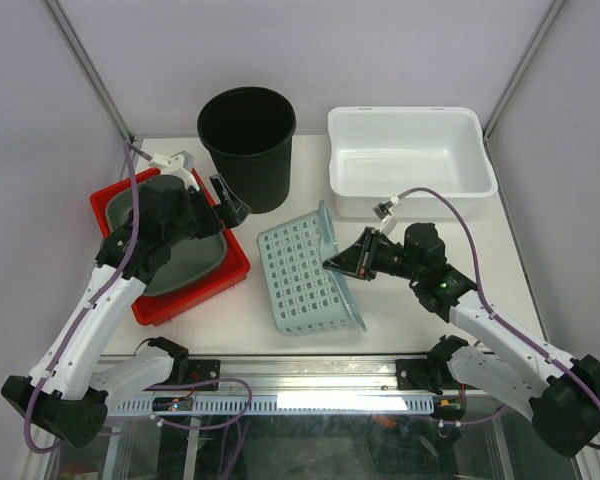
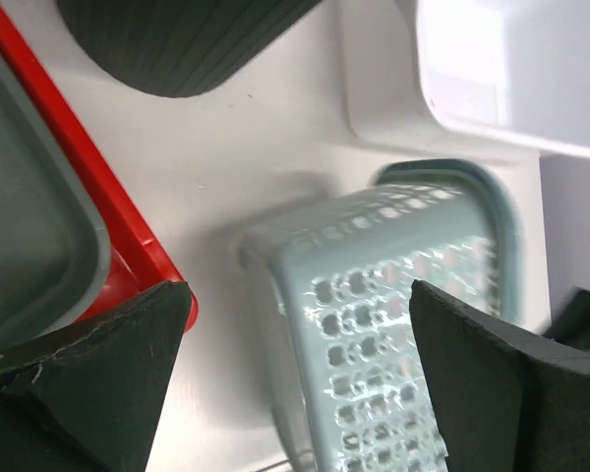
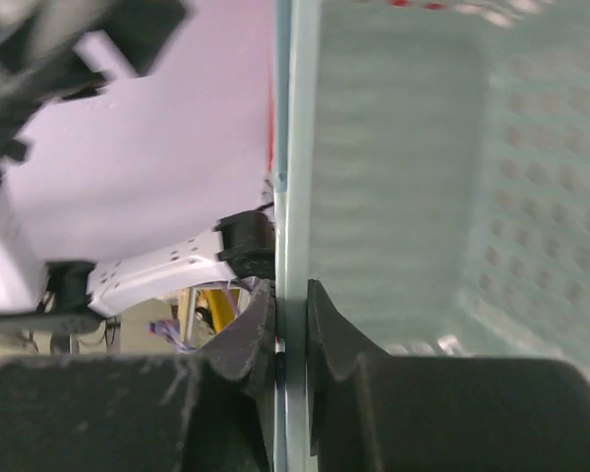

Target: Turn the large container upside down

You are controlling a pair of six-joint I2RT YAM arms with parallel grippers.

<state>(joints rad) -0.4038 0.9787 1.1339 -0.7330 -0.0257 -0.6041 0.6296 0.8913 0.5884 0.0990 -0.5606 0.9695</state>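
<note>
The large container is a light blue-green perforated basket in the middle of the table, tipped up on its side with its opening facing right. My right gripper is shut on the basket's raised rim; in the right wrist view the rim runs straight between the two pads of the gripper, with the basket wall to the right. My left gripper is open and empty, hovering to the basket's upper left. In the left wrist view the basket lies below the spread jaws of the left gripper, apart from them.
A tall black bin stands at the back centre, close to the left gripper. A white tub sits at the back right. A red tray holding a grey-green dish lies on the left, under the left arm.
</note>
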